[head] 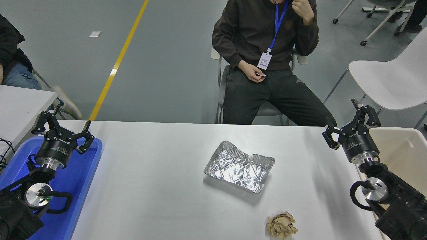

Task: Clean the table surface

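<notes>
The big white table surface [150, 186] fills the lower half of the view. A crumpled silver foil tray [239, 166] lies near its middle. A crumpled brown paper ball [281, 225] lies near the front edge, right of centre. My right gripper [350, 123] is open and empty above the table's far right corner, well apart from both. My left gripper [61, 125] is open and empty, parked at the lower left over the blue tray.
A blue plastic tray [80, 186] sits at the table's left end. A beige bin [405, 156] stands off the right edge. A person [267, 60] sits at the far side. A white chair [390, 80] stands at the right. A smaller white table's corner [20, 103] shows at the left.
</notes>
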`<state>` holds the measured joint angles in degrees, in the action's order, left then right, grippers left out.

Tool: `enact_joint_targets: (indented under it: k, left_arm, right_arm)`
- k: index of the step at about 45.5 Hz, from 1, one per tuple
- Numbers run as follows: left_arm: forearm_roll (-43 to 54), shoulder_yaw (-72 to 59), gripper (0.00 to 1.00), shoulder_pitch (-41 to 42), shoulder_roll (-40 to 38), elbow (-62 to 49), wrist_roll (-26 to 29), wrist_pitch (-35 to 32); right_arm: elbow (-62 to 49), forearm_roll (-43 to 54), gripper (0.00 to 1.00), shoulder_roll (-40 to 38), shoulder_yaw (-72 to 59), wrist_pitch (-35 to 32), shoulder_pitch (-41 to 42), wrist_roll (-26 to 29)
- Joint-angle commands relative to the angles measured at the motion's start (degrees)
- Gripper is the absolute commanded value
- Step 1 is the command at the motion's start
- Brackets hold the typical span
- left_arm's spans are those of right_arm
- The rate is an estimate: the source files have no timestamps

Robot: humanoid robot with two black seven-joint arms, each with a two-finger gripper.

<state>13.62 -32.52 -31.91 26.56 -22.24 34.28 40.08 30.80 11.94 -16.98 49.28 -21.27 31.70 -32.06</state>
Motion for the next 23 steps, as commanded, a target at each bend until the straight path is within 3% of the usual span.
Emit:
enact_joint_targets:
  k: [1,13,23]
  left_arm:
    - [0.0,0.0,1.0,0.0,0.0,0.0,0.0,0.0]
    - [-0.1,0.0,1.0,0.0,0.0,0.0,0.0,0.0]
    - [0.0,0.0,1.0,0.0,0.0,0.0,0.0,0.0]
  right_arm:
    - [1.6,0.0,0.99,-1.0,-4.4,-0.1,0.9,0.2]
    - [7.9,-0.5,0.99,-8.6,-13.5,-0.1,5.6,0.5]
    - [15.7,-1.1,0.99,-16.1,-24.0,2.4,13.0,9.3]
